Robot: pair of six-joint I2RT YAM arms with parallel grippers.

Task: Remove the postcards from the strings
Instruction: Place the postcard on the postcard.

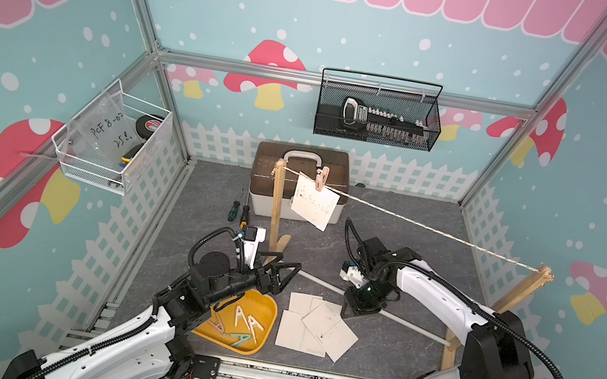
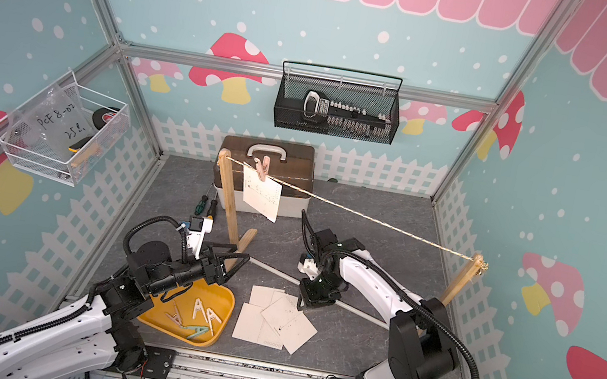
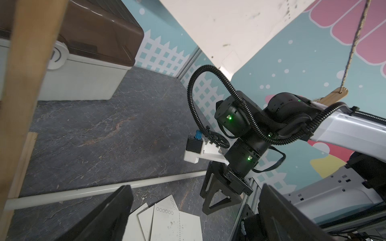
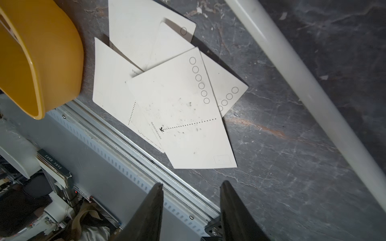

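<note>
Above the postcards pile (image 4: pixel 177 104), right tool (image 4: pixel 192 185) hangs parted, empty; left tool (image 1: pixel 291 263) beside it gapes wide. Next, probably: pick up a postcard from the pile.

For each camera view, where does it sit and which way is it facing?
Top views: high behind the robot, looking down and forward at the string, hanging postcard, left arm and right arm.
Left wrist: on the left arm, facing past the open left gripper toward the right arm.
Right wrist: on the right arm, looking down past the open right gripper.
Shared: all show the postcard pile.
</note>
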